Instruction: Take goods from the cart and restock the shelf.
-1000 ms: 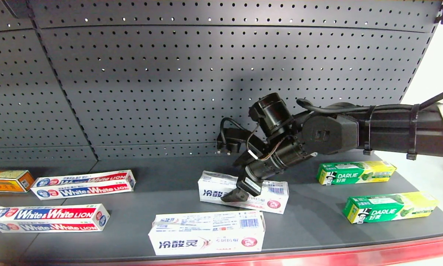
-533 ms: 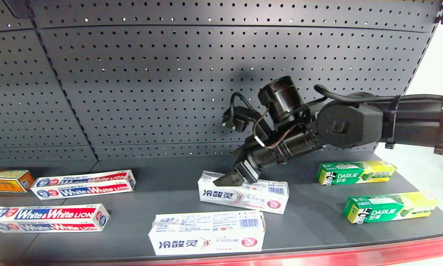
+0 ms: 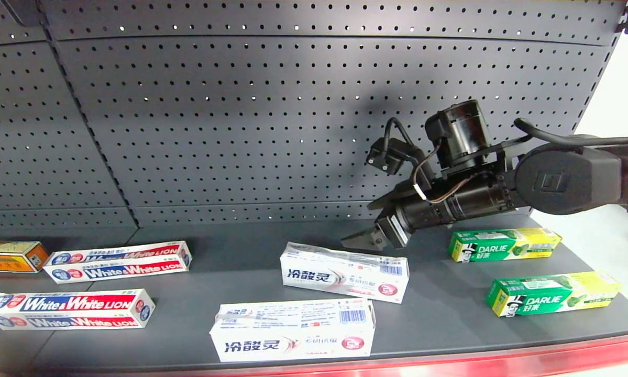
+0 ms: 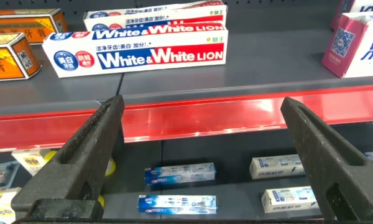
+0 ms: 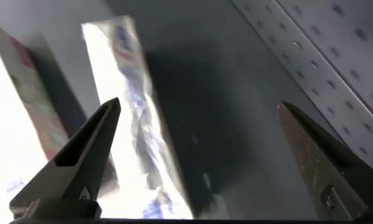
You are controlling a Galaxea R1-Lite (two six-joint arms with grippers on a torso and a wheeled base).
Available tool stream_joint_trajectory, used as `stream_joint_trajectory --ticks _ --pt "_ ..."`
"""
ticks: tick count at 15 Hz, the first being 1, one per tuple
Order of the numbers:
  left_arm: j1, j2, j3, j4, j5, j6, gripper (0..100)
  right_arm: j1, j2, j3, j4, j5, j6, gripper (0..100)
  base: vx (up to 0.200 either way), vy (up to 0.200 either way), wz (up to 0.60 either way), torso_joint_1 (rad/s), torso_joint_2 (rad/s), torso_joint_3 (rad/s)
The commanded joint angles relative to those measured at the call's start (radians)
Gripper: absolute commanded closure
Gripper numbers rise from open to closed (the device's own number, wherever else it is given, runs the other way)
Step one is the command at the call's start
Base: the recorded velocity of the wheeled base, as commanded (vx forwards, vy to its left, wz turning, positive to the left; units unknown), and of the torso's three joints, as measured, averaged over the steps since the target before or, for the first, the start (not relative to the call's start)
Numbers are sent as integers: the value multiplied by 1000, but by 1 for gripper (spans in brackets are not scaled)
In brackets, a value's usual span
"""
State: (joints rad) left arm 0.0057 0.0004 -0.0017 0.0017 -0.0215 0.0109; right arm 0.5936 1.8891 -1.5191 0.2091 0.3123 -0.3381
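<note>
Over matte grey shelf (image 3: 230, 262) | right gripper (image 3: 356, 225) spread, empty | flat white carton (image 3: 344, 272) near | left gripper (image 4: 202, 102) spread

Shelf (image 3: 240, 251): a bare lane runs front to back between the front red-and-blue toothpaste box (image 3: 70, 308) and the front white toothpaste box (image 3: 293, 329). A second bare lane lies between the rear white toothpaste box (image 3: 344, 271) and the two green toothpaste boxes (image 3: 504, 244). The right gripper (image 3: 360, 225) hangs, jaws apart, above the back strip just behind the rear white toothpaste box, not touching it. The pegboard back panel (image 3: 240, 131) closes the rear. A red lip (image 3: 502, 357) edges the front.
</note>
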Motion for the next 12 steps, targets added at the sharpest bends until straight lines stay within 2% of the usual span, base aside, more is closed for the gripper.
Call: stream_joint_trajectory --ticks 1,7,11,12 --pt "0 0 0 0 0 0 0 -9 -15 31 -19 -2 -1 0 0 0 0 0 0 0" --pt "0 0 0 0 0 0 0 -14 -58 66 -27 -7 -2 0 0 0 0 0 0 0" --pt "0 0 0 0 0 0 0 -43 -185 159 -28 -39 -19 0 0 0 0 0 0 0" --pt "0 0 0 0 0 0 0 -49 -280 237 -28 -45 -27 0 0 0 0 0 0 0"
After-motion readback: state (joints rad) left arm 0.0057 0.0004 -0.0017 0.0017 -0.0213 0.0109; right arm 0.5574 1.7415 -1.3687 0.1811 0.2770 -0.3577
